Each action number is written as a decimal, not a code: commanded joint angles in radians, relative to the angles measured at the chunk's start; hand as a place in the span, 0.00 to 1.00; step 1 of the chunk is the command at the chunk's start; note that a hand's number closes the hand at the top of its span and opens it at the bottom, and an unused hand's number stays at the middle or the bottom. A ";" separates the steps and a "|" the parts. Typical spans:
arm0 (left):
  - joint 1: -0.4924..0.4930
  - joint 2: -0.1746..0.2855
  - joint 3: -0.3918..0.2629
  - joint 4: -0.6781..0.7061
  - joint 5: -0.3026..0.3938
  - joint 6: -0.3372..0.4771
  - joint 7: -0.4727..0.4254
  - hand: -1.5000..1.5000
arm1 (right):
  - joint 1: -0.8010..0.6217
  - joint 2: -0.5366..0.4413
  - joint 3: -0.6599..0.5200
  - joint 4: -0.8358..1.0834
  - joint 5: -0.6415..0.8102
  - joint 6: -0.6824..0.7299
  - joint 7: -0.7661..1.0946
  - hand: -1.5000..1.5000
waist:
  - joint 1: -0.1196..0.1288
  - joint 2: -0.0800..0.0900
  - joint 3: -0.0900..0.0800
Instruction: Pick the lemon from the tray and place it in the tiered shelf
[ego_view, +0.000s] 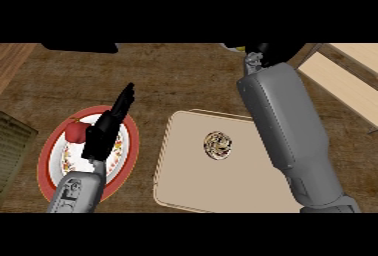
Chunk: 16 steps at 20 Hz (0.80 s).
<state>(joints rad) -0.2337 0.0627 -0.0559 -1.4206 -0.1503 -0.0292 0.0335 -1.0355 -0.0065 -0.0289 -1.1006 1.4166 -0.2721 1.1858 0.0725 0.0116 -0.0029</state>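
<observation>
Beside tray, plate with apple

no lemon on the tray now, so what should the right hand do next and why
Probably swing the right hand rightward toward the tiered shelf. The tray holds no lemon; a yellow sliver at the view's top edge beside that hand may be it, left of the shelf. Whether the hand grips it cannot be seen. The left hand rests open over the plate.

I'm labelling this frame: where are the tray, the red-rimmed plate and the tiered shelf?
tray (184, 185): head view, bare surface near its lower left corner.
red-rimmed plate (46, 162): head view, left part of its rim.
tiered shelf (347, 85): head view, light wooden board.
</observation>
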 joint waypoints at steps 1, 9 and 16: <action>-0.010 -0.019 -0.009 -0.002 -0.018 0.028 0.032 0.50 | -0.133 0.006 -0.017 0.080 0.128 -0.034 0.268 1.00 | -0.022 -0.006 0.001; 0.041 -0.015 -0.007 -0.010 -0.017 0.025 -0.022 0.50 | -0.279 -0.041 -0.144 0.179 0.328 0.049 0.258 1.00 | -0.040 -0.008 0.001; 0.045 0.001 0.019 0.013 -0.016 0.031 -0.026 0.50 | -0.315 -0.076 -0.239 0.214 0.398 0.028 0.216 1.00 | -0.055 -0.006 0.002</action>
<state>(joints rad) -0.1920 0.0651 -0.0466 -1.4247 -0.1597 -0.0127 0.0173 -1.3299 -0.0673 -0.2291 -0.9033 1.7748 -0.2311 1.2109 0.0287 0.0050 -0.0018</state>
